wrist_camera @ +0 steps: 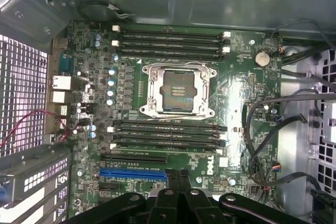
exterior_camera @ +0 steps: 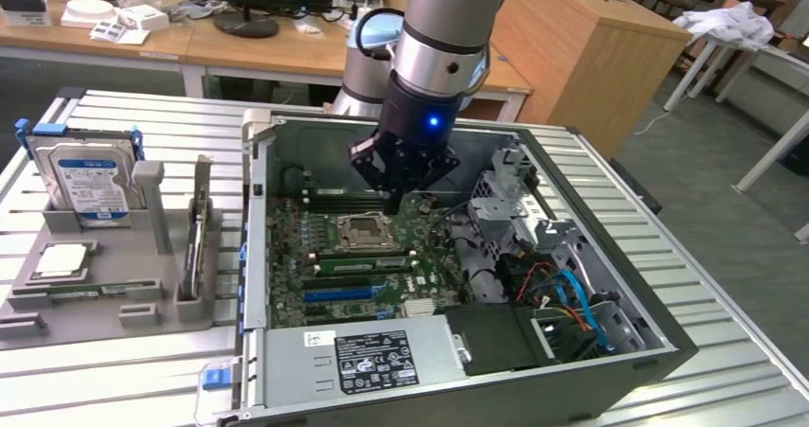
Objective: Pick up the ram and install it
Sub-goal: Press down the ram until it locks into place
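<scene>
Exterior view: ribbed metal table (exterior_camera: 708, 285), desks (exterior_camera: 152, 44).

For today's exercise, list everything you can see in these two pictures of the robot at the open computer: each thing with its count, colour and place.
computer case: one, dark grey, lying open on the slatted metal table.
motherboard: one, green, inside the case.
processor socket: one, silver-framed, mid-board.
memory slots: two banks, black, either side of the socket.
ram: two green sticks, one seated beside the socket, one in the grey holder.
expansion slot: one, blue, below the lower slots.
power supply: one, grey, labelled, at the case's near end.
hard drive: one, silver and blue, upright in the grey holder at the exterior view's left.
gripper: one, black, shut, above the motherboard.
</scene>
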You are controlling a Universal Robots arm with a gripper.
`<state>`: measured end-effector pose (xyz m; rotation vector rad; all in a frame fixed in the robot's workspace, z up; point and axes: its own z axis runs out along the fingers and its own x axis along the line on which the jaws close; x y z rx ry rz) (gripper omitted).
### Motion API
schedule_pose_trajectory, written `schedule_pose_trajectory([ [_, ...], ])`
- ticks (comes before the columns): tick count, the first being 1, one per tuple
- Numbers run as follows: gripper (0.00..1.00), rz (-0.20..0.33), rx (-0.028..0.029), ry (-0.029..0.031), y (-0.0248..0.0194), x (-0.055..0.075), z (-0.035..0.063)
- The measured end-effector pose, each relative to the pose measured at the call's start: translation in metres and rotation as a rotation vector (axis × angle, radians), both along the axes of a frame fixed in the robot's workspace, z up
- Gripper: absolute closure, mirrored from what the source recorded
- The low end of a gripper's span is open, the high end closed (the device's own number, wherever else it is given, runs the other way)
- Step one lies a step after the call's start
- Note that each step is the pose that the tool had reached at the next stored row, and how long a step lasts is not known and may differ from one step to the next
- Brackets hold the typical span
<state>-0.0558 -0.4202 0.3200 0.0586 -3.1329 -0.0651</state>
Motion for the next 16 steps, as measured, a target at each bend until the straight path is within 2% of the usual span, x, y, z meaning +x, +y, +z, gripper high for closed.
schedule_pose_trajectory([
  [9, 0.89, 0.0, 0.0, 0.0, 0.0, 0.0, 0.0078],
  [16, 0.89, 0.0, 0.0001, 0.0001, 0.0, 0.0, 0.0084],
])
